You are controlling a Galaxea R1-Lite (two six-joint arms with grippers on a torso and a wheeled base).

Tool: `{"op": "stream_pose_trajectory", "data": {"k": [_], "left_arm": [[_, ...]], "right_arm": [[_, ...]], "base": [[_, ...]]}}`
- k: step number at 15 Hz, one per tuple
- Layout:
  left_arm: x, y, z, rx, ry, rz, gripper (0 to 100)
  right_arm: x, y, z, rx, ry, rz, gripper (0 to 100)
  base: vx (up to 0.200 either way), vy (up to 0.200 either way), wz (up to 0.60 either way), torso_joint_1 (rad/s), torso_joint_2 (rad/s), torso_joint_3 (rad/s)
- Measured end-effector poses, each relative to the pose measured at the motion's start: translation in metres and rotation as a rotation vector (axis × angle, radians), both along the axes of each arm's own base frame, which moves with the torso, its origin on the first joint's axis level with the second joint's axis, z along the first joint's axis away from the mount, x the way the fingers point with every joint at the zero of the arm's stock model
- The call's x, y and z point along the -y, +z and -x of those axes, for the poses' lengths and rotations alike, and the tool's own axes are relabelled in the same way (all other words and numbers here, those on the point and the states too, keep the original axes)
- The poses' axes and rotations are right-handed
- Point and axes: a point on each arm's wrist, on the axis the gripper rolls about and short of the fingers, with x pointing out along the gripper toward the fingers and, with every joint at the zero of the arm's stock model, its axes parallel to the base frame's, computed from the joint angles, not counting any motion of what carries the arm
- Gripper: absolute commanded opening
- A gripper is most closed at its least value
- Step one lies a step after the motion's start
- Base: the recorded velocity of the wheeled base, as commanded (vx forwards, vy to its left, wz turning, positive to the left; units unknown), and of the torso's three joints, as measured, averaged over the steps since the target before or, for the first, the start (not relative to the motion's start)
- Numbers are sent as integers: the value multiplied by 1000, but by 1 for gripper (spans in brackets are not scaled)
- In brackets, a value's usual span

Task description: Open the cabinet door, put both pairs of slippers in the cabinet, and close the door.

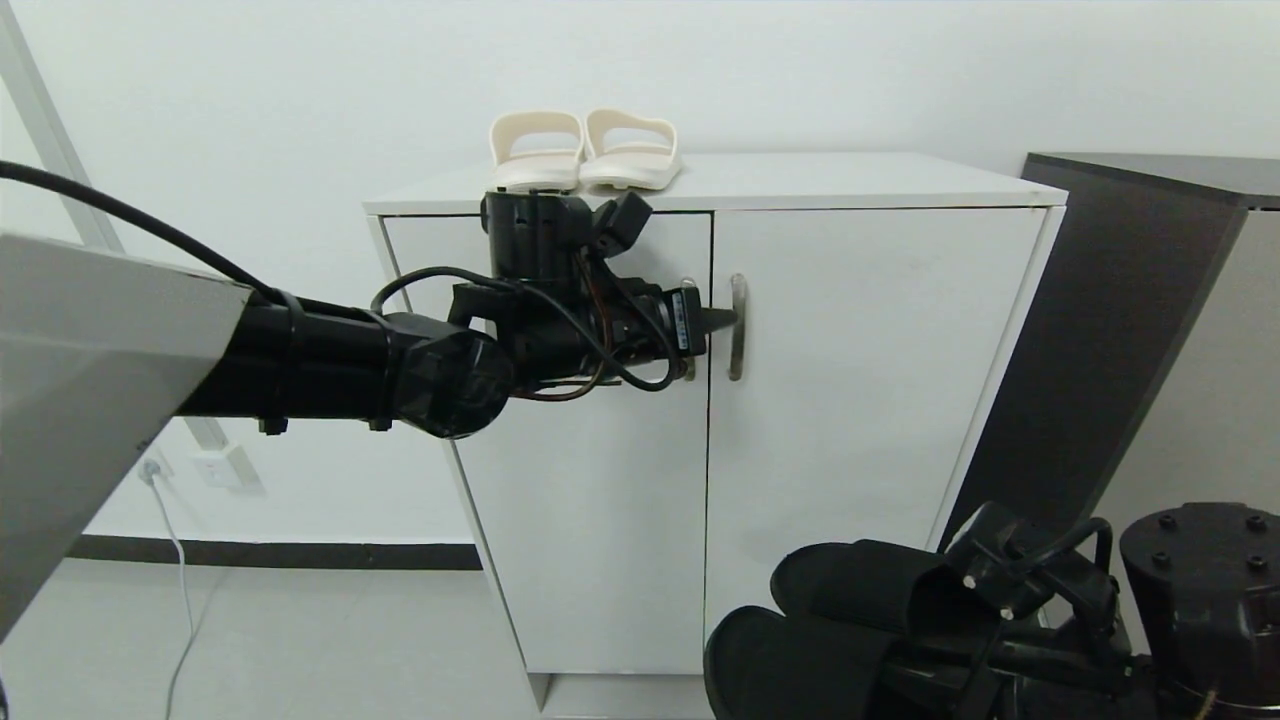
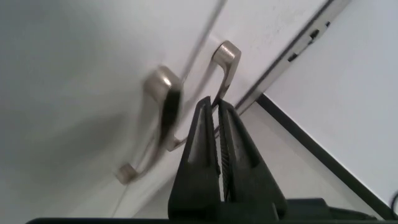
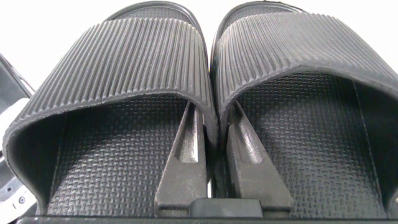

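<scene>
Cabinet: a white two-door cabinet point(image 1: 850, 400) stands against the wall with both doors closed, and the seam between them runs straight down the middle.
Handles: two curved metal handles flank the seam. The right door's handle point(image 1: 737, 328) is in plain sight, while the left door's handle is mostly hidden behind the arm.
Left gripper: the left gripper point(image 1: 725, 320) is held level at handle height. Its fingers point(image 2: 202, 134) are drawn nearly together, leaving only a thin slit. The tips meet the edge of the right door's handle, but I cannot tell whether the strip is pinched between them.
Cream pair: a pair of cream open-toe slippers point(image 1: 585, 150) sits side by side on the cabinet top, above the left door.
Black pair: the black ribbed rubber slippers point(image 1: 830, 620) are held off the floor, low in front of the right door's lower part.
Right gripper: the right gripper point(image 3: 214, 115) has one finger inside each black slipper and clamps their two touching side walls together.
In the way: the left arm crosses the upper part of the left door.
Around: a dark grey cabinet point(image 1: 1120, 330) stands just beside the white one on the right. A white wall socket point(image 1: 215, 468) with a hanging white cable point(image 1: 180, 590) is on the left, above a black baseboard point(image 1: 280, 553).
Writing: the left gripper carries a small sticker point(image 1: 683, 320) whose print is too small to read.
</scene>
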Motion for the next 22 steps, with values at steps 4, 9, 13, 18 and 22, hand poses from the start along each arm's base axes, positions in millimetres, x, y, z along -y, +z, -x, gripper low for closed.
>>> {"op": "stream_pose_trajectory", "data": {"k": [4, 9, 13, 18, 22], "left_arm": [[6, 1, 21, -3, -44, -3, 0], [-1, 2, 41, -13, -63, -11, 0], [-8, 8, 63, -15, -79, -13, 0], [-25, 15, 92, -16, -65, -11, 0], [-33, 27, 85, -7, 0, 87, 0]], "right_arm": [[0, 0, 0, -1, 2, 2, 0], [-1, -1, 1, -3, 5, 4, 0], [-1, -1, 1, -3, 4, 5, 0], [-2, -4, 6, -10, 26, 14, 0], [-4, -6, 14, -14, 62, 20, 0]], "base": [[0, 0, 0, 0, 0, 0], [0, 0, 0, 0, 0, 0], [0, 0, 0, 0, 0, 0], [0, 0, 0, 0, 0, 0], [0, 0, 0, 0, 0, 0]]}}
